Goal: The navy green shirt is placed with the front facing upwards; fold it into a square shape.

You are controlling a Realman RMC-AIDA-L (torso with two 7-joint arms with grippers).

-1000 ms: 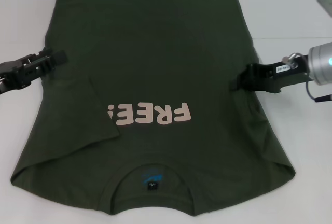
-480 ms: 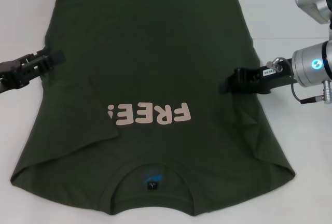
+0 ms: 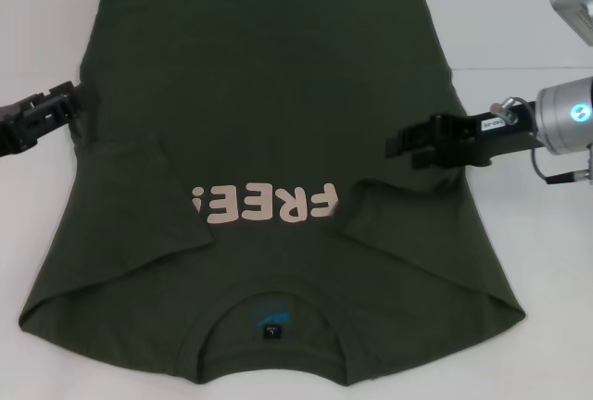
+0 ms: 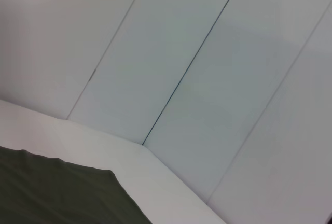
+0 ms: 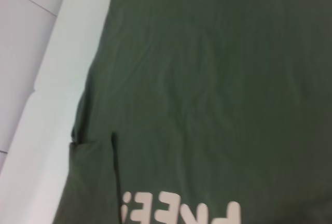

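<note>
The navy green shirt (image 3: 269, 141) lies spread on the white table (image 3: 547, 261), front up, its collar nearest me and its hem at the far edge. The pale pink "FREE!" print (image 3: 264, 206) runs across the chest, and a small blue label (image 3: 271, 317) shows inside the neck. Both sleeves are folded in over the body. My right gripper (image 3: 400, 147) is over the shirt's right side, just above the folded sleeve, fingers opening and holding no cloth. My left gripper (image 3: 67, 104) sits at the shirt's left edge; I cannot tell how its fingers stand.
</note>
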